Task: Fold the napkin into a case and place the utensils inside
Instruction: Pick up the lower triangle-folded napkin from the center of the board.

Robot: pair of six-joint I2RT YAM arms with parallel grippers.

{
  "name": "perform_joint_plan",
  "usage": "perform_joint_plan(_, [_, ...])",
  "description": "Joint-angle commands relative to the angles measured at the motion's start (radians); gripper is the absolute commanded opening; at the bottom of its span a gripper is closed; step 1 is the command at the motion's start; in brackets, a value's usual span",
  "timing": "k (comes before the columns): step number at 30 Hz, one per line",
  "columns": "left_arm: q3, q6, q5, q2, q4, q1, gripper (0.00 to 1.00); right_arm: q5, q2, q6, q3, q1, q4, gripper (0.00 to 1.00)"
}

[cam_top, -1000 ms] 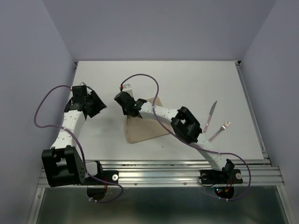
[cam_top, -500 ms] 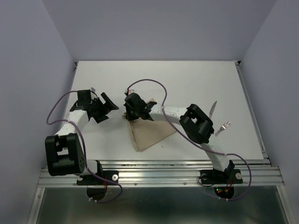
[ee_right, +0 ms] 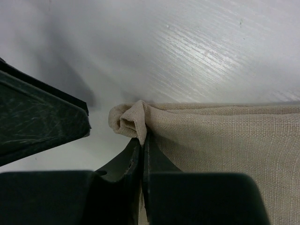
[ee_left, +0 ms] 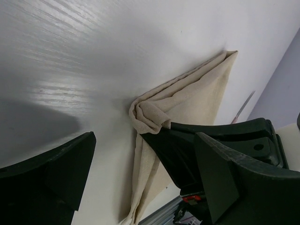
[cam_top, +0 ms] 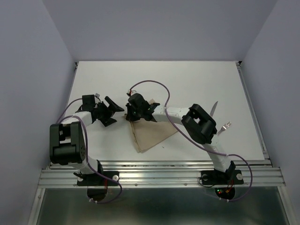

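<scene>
Over the white surface (cam_top: 187, 79) now: painted wood grain, with a soft sheen showing in the close wrist views. At twelve o'clock the back wall (cam_top: 159, 28) rises plain and pale lavender. The left wall (cam_top: 23, 93) closes in at nine o'clock and the right wall (cam_top: 281, 93) at three, boxing the space on three sides. A thin metal strip (cam_top: 253, 117) lines the three o'clock edge. Down at six o'clock a ribbed aluminium rail (cam_top: 159, 171) spans the near edge, with a dull grey panel (cam_top: 154, 206) below it. The light is even and diffuse, and the shadows are soft-edged.
</scene>
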Motion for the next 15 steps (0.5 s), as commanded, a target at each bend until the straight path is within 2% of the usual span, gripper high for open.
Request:
perform_joint_plan(1, [-0.01,-0.046,0.057,0.023,0.089,-0.017,0.97,-0.025,-0.059,0.002,-0.002,0.001,0.061,0.01])
perform_joint_plan(8, [0.02,-0.086,0.056,0.117,0.103,-0.066,0.93,-0.028,-0.062,-0.001,-0.002,0.001,0.058,0.01])
perform_joint_plan(15, [0.02,-0.118,0.048,0.166,0.121,-0.083,0.81,-0.037,-0.06,-0.004,-0.001,0.001,0.053,0.01])
